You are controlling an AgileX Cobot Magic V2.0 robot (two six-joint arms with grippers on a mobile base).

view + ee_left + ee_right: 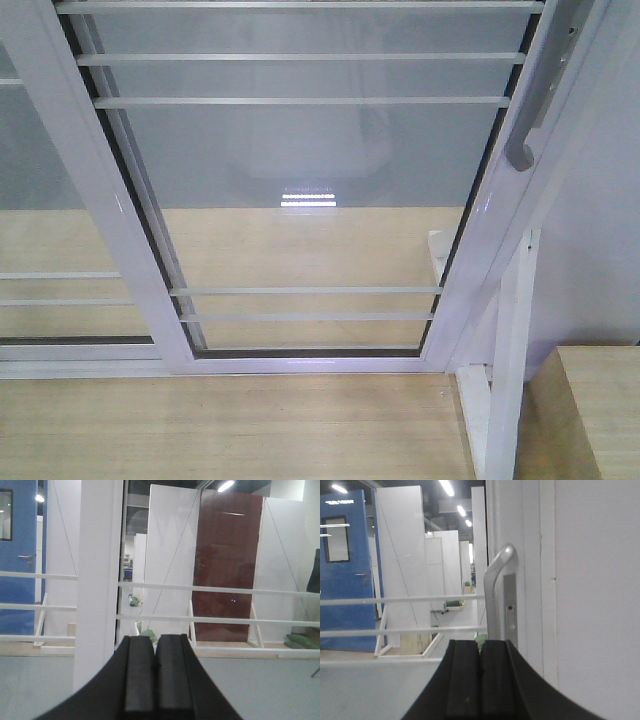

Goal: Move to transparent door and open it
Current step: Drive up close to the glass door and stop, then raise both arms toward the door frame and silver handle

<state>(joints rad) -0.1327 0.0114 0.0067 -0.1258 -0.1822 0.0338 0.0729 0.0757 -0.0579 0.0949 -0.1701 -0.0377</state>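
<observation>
Front view: the transparent door [300,180] fills most of the frame, close ahead. Its glass is crossed by thin white horizontal bars [300,58]. The pull handle [519,150] is seen on the right-hand stile, high in the frame. A similar glass panel without a handle [50,150] lies just beside it on the left. A white post with a diagonal brace [505,400] stands at lower right, near the handle stile. No gap is seen at the handle stile, so the door is judged not yet slid open.

Left wrist view: the left jaws are pressed together, with nothing between them. They are pointed at the glass just right of a white upright stile [97,580]; which panel it belongs to cannot be told. A brown door [227,565] is visible through the glass, well beyond.

Right wrist view: the right jaws are likewise closed flat on each other and empty. They are aimed straight at the handle, whose curved upper end rises directly above and beyond the tips. No contact is seen. A blue door [345,570] is visible far behind the glass.

Judgement: the approach is taken as largely done. The right arm is lined up with the handle because that side is nearest it. The handle is presumably to be hooked or pushed sideways with closed jaws rather than gripped. Risk noted: slipping off the smooth curved bar.
</observation>
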